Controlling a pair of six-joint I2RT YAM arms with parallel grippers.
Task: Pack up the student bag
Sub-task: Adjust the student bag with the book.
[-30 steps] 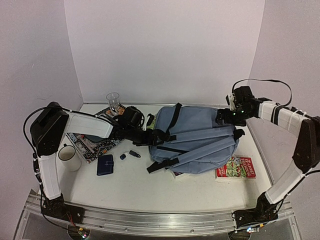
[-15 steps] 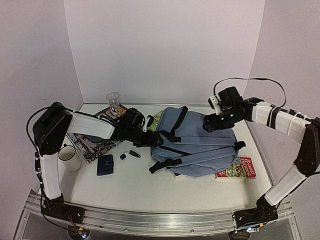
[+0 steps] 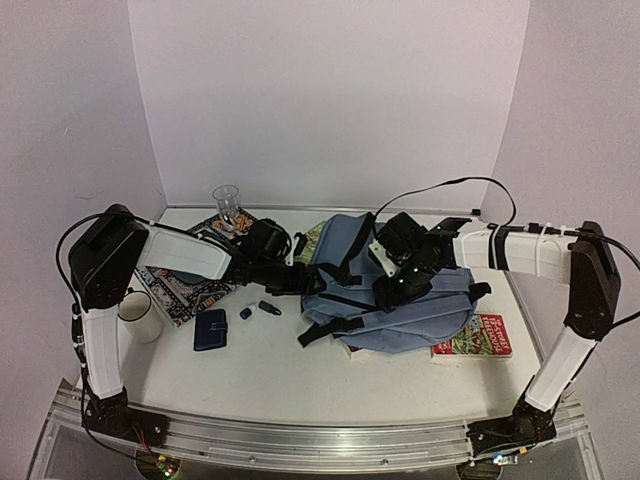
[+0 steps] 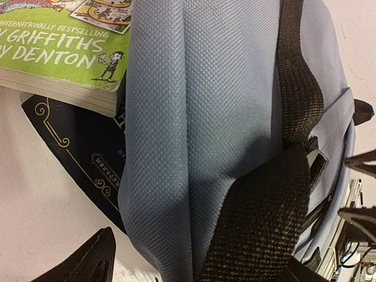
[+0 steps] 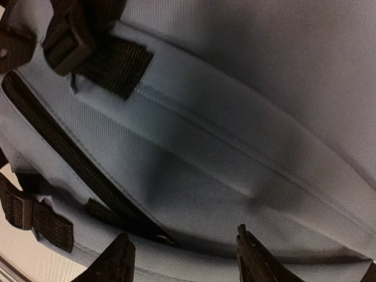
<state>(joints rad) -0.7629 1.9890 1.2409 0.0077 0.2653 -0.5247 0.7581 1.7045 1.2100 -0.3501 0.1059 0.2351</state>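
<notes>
So, quick rundown:
- left gripper (image 3: pixel 292 277): jaws wide around the strap end of the big soft grey-blue fabric backpack (image 3: pixel 432 305); can't tell if it's pinching.
- backpack lies mid-table, overlapping a green paperback (image 4: pixel 59 53).
- right gripper (image 3: pixel 392 287) has swung in from the far-right corner; jaws apart, hovering over the dark zipper line (image 5: pixel 76 158), so opening the bag looks next.

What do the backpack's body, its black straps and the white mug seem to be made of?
Backpack: woven, synthetic-looking fabric, matte grey-blue; the close view shows a fine grid weave.
Straps: coarse black webbing, with thick ribbed threads visible.
Mug: probably enamelled metal, smooth and white with a thin dark rim, though plastic cannot be excluded.
</notes>
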